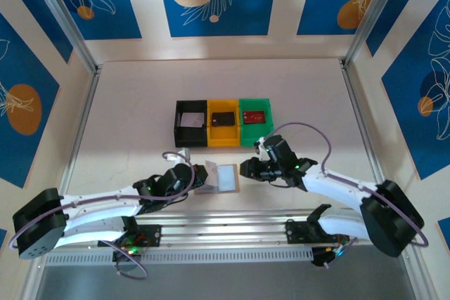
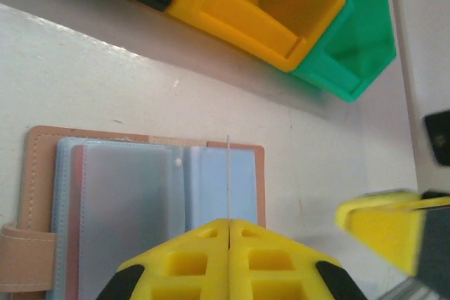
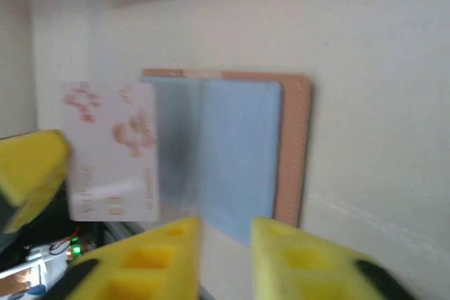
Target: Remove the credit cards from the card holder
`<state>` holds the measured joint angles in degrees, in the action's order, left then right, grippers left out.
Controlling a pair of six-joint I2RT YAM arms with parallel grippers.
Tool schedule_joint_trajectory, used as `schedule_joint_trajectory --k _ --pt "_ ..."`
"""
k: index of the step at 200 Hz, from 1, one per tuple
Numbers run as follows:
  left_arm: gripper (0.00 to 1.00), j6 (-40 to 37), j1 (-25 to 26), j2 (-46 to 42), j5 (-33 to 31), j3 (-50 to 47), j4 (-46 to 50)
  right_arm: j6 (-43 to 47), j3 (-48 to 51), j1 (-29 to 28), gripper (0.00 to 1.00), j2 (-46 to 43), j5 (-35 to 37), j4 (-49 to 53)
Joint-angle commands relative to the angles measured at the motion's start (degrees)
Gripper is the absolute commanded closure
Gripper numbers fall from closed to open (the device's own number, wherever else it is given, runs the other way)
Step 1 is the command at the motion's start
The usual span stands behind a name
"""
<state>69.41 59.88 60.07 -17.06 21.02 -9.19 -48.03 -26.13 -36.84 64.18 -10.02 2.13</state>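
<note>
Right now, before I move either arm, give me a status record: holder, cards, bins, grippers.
holder: tan leather bifold card holder, open flat on table
left gripper: shut on pale pink-printed plastic card, at the holder
right gripper: open, empty, by holder's edge
black plastic bin: pale card
yellow plastic bin: dark card
green plastic bin: red card

The card holder (image 2: 39, 194) looks like soft tan leather, matt, with fine stitching along its edge. Its inner pockets (image 2: 126, 209) are smooth, cloudy plastic film with a dull sheen. The credit card (image 3: 112, 152) is pale, smooth plastic, lightly glossy. My left hand (image 2: 228, 224) and right hand (image 3: 225, 228) have matt yellow moulded plastic fingers. The yellow bin (image 2: 232, 5) and green bin (image 2: 351, 54) are shiny hard plastic. The table (image 2: 105, 82) is off-white, matt and faintly scuffed.
</note>
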Motion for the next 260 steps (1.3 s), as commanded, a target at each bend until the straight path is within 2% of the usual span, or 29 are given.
schedule_joint_trajectory --k 1,15,41,66,105,141,171,211,260 --pt "1.0 -6.18 -1.07 -1.16 6.17 3.2 3.51 2.3 1.74 1.88 0.61 -5.34 -4.81 2.62" --pt "1.0 -8.1 -1.12 -1.89 8.14 4.05 4.57 2.43 2.6 2.54 0.53 -8.27 -6.95 2.35" --pt "1.0 -11.68 -1.21 -2.6 13.57 5.83 5.06 2.85 4.86 2.69 0.47 -12.6 -10.75 0.11" --pt "1.0 -13.92 -1.17 -2.8 18.59 6.85 4.6 3.66 7.36 2.74 0.46 -16.06 -12.37 -1.3" --pt "1.0 -15.0 -1.17 -4.64 21.15 6.24 3.43 2.44 13.22 2.65 0.45 -21.02 -14.1 -7.6" --pt "1.0 -13.56 -0.99 -1.95 25.28 5.35 -3.86 1.81 15.96 1.98 0.45 -23.56 -14.3 -11.15" --pt "1.0 -10.84 -0.81 -0.31 25.76 3.33 -10.66 0.96 17.69 -0.14 0.46 -23.84 -13.97 -15.25" --pt "1.0 -10.6 -0.49 0.92 25.86 3.59 -12.59 1.79 17.7 -4.03 0.46 -23.69 -10.11 -16.09" --pt "1.0 -10.09 0.06 1.6 25.76 3.42 -14.25 1.37 18.21 -5.2 0.48 -23.58 -8.08 -18.57"
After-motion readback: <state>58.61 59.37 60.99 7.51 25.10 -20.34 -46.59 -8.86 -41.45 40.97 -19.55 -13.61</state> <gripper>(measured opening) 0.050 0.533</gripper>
